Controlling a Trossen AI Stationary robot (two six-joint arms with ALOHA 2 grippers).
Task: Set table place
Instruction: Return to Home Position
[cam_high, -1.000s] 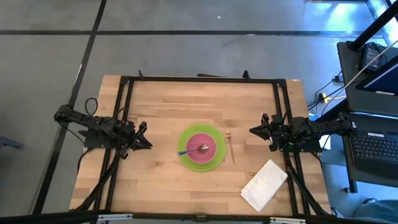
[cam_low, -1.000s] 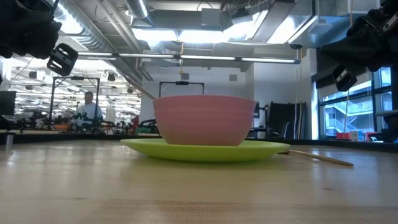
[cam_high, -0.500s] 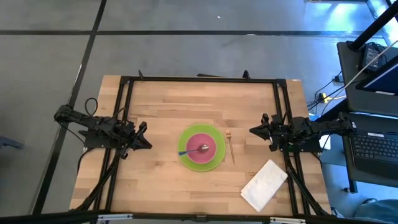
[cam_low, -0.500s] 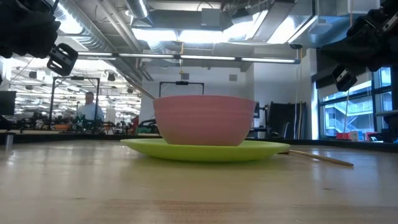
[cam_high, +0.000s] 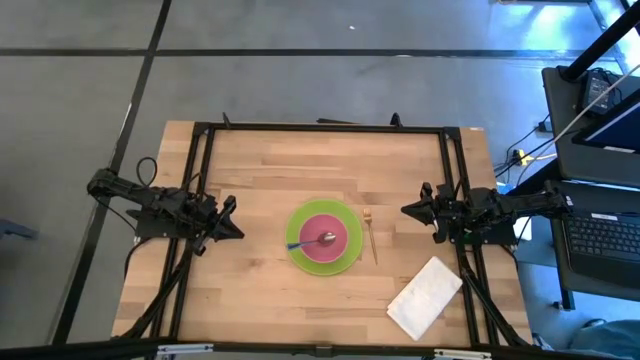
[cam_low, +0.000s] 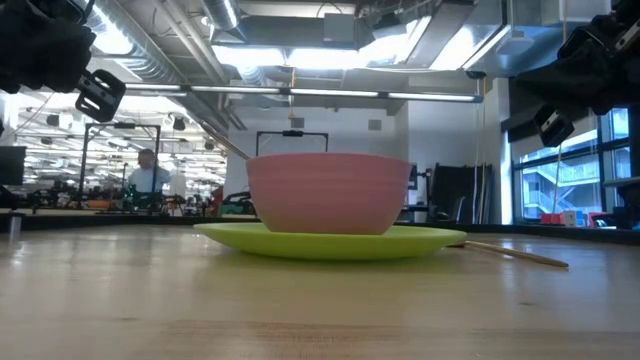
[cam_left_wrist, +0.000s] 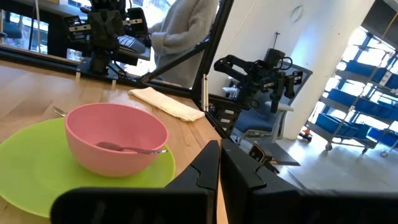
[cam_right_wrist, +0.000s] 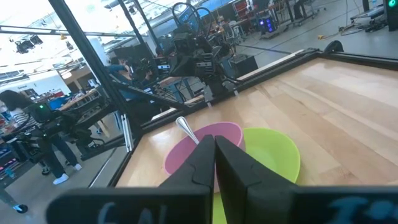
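Note:
A pink bowl (cam_high: 325, 240) stands on a lime-green plate (cam_high: 299, 258) in the middle of the wooden table (cam_high: 280, 170). A spoon (cam_high: 312, 241) lies in the bowl, its blue handle over the rim. A wooden fork (cam_high: 371, 236) lies on the table right of the plate. A white folded napkin (cam_high: 425, 297) lies at the near right. My left gripper (cam_high: 232, 220) is shut and empty left of the plate; it also shows in the left wrist view (cam_left_wrist: 219, 163). My right gripper (cam_high: 408, 209) is shut and empty right of the fork; it also shows in the right wrist view (cam_right_wrist: 214, 152).
The black metal rail frame (cam_high: 320, 127) runs around the table top. A laptop and cables (cam_high: 600, 230) stand beyond the table's right edge. People show in the room behind the table (cam_low: 146, 172). Bare wood lies at the far half of the table.

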